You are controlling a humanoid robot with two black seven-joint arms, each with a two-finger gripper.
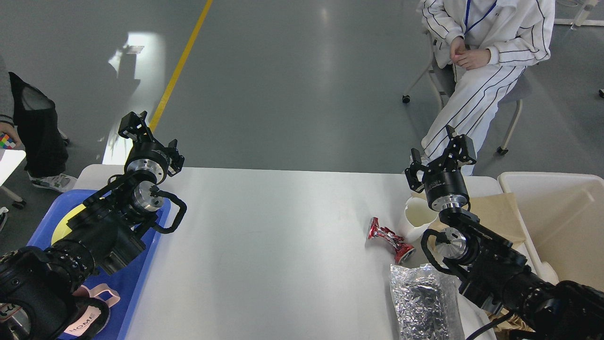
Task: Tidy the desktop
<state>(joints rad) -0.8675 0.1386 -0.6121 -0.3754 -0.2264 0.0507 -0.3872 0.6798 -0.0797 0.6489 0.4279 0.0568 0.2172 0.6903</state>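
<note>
Desktop clutter sits mostly toward the right edge, while the wide middle of the white top is bare. Nearest along that right side lies a crinkled silver foil bag, flat at the near edge. Just beyond it a crushed red can lies on its side, and touching or just beside it stands a white paper cup, partly behind my right arm. A sheet of brown paper lies past the cup, next to the cream bin that stands off the right edge. On the left edge a blue tray holds a pink mug near me and a yellow plate, mostly covered by my left arm. The right gripper hovers above the cup with its fingers spread and nothing between them; the left gripper hangs over the far left corner, fingers apart and empty too. I judge the work to be between picks, with the rubbish not yet cleared. A sensible next move would be lowering the right gripper onto the cup or can, closing gently on thin walls that may buckle, then carrying it to the bin.
</note>
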